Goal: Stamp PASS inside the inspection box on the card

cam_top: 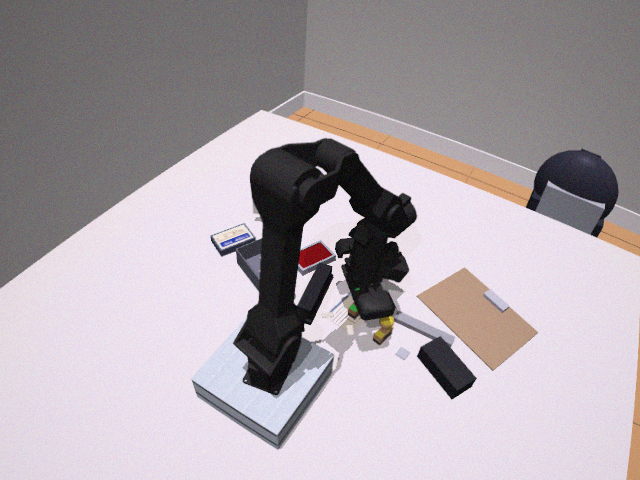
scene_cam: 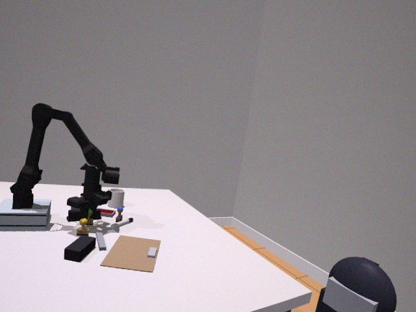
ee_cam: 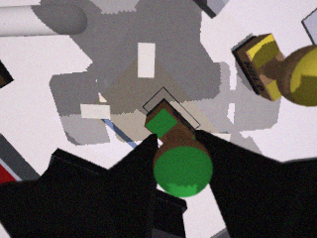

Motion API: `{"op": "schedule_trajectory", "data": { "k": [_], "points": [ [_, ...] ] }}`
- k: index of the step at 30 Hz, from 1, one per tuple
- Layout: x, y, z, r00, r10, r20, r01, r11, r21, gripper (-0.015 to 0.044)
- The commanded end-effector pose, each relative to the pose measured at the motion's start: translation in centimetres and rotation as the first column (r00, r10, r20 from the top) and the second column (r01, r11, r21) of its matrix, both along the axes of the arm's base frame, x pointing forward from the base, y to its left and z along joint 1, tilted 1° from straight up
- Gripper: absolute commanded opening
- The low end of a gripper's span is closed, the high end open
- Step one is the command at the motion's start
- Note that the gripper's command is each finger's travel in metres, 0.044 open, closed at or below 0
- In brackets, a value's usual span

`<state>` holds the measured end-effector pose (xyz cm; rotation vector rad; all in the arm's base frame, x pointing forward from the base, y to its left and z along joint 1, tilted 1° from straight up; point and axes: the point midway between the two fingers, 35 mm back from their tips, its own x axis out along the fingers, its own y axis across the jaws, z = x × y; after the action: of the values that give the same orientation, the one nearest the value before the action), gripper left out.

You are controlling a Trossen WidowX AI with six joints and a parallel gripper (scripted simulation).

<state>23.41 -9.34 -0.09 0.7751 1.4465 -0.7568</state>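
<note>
1. While the arm [cam_top: 281, 258] [scene_cam: 35, 144] reaches out from its pale base block [cam_top: 232, 408] [scene_cam: 40, 220] in the top view, its gripper [cam_top: 353, 305] [scene_cam: 90, 214] [ee_cam: 176, 138] hangs low over the card [cam_top: 341, 312] [ee_cam: 126, 86]. The green-topped stamp [cam_top: 353, 310] [scene_cam: 88, 217] [ee_cam: 182, 170] shows beside the dark gripper body. The red ink pad [cam_top: 316, 255] [scene_cam: 107, 212] [ee_cam: 6, 175] lies apart from it, near the grey tray [cam_top: 248, 264]. A brown board [cam_top: 465, 315] [scene_cam: 130, 251] lies well apart, beyond the grey bar [cam_top: 423, 328] [scene_cam: 101, 240].

2. From the exterior view, the green-topped stamp is upright below the gripper, behind the yellow-topped stamp [cam_top: 382, 331] [scene_cam: 82, 227] [ee_cam: 260, 64]. A blue-topped stamp [scene_cam: 119, 214] stands near the pad, with a marker [scene_cam: 123, 223] lying in front of it and a mug [scene_cam: 116, 198] farther back.

3. In the wrist view, the gripper is clenched on the green-topped stamp, its dark fingers on either side of the brown handle. The base sits over part of a thin black outline on the card, with some of that outline showing past its edge. Whether the base touches the card, I cannot tell; the face and any print under it are hidden. Two white strips [ee_cam: 146, 60] [ee_cam: 95, 111] lie at the card's edges.
</note>
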Motion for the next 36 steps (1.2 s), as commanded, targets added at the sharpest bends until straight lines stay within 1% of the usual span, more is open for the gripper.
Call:
{"op": "schedule_trajectory", "data": {
  "k": [1, 30, 36],
  "points": [
    [0.2, -0.2, 0.8, 1.000, -0.004, 0.006, 0.004, 1.000, -0.009, 0.0000],
    [0.2, -0.2, 5.5, 1.000, -0.004, 0.007, 0.004, 1.000, -0.009, 0.0000],
    [0.6, -0.5, 5.9, 1.000, -0.003, 0.007, 0.004, 1.000, -0.009, 0.0000]
  ]
}}
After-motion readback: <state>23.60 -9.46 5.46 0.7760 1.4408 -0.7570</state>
